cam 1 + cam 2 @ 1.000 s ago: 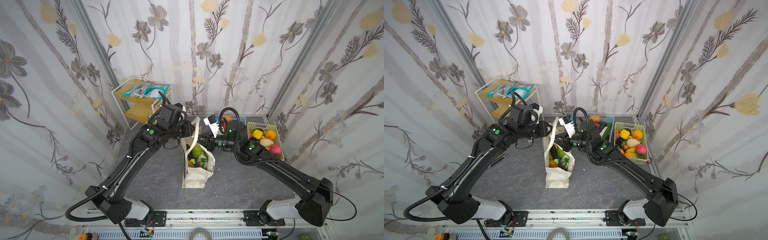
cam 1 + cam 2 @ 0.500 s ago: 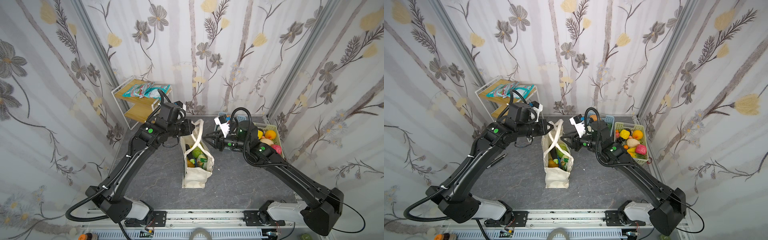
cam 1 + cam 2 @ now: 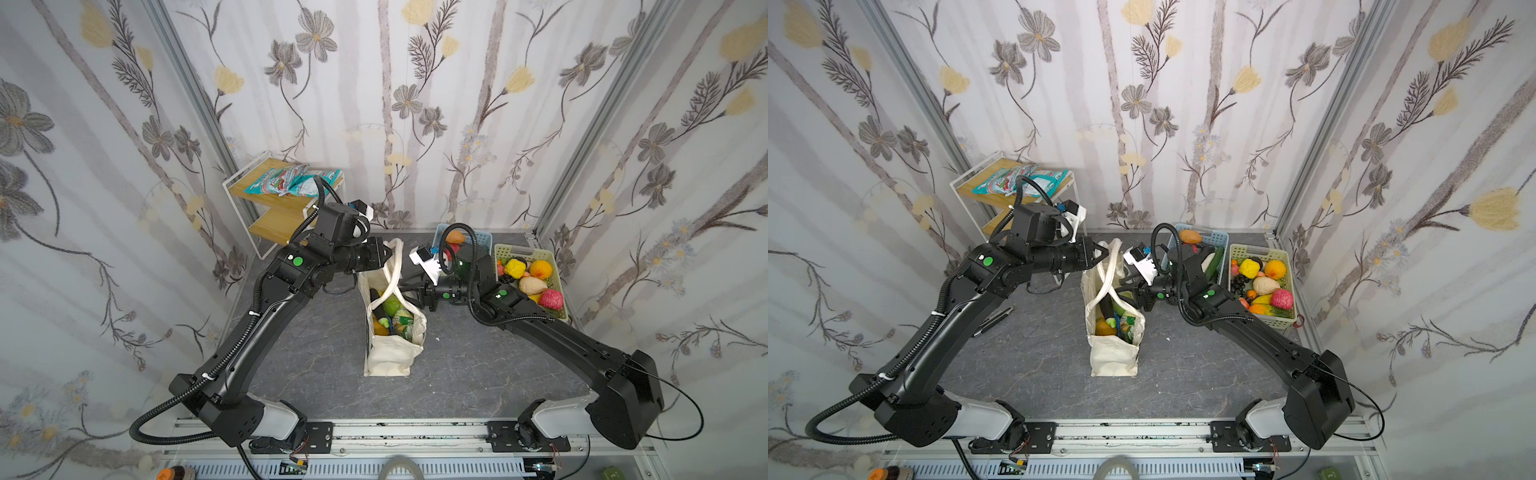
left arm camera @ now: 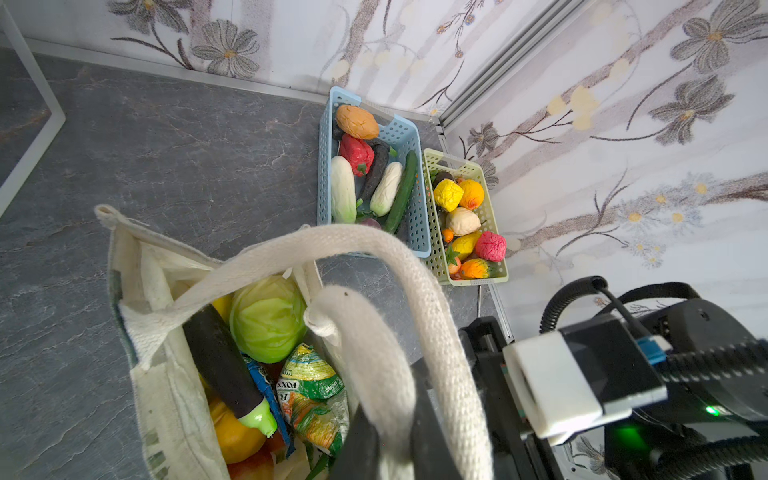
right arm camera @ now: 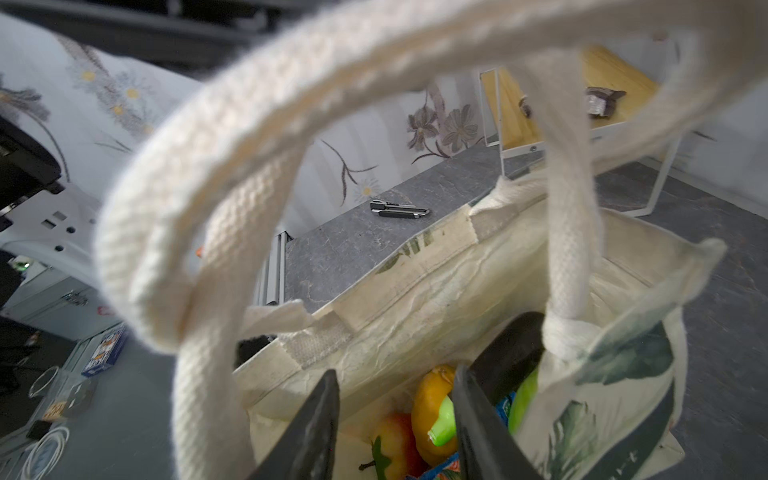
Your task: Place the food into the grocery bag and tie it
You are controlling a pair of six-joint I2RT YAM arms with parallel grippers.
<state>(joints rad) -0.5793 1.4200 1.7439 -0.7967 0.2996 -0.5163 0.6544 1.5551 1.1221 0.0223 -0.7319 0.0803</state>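
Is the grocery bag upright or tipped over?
Upright: the grocery bag stands on its base, mouth upward, cabbage and snack packet showing inside.

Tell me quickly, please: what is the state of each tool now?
Left tool: closed on the bag's strap handle.
Right tool: open, holding nothing.
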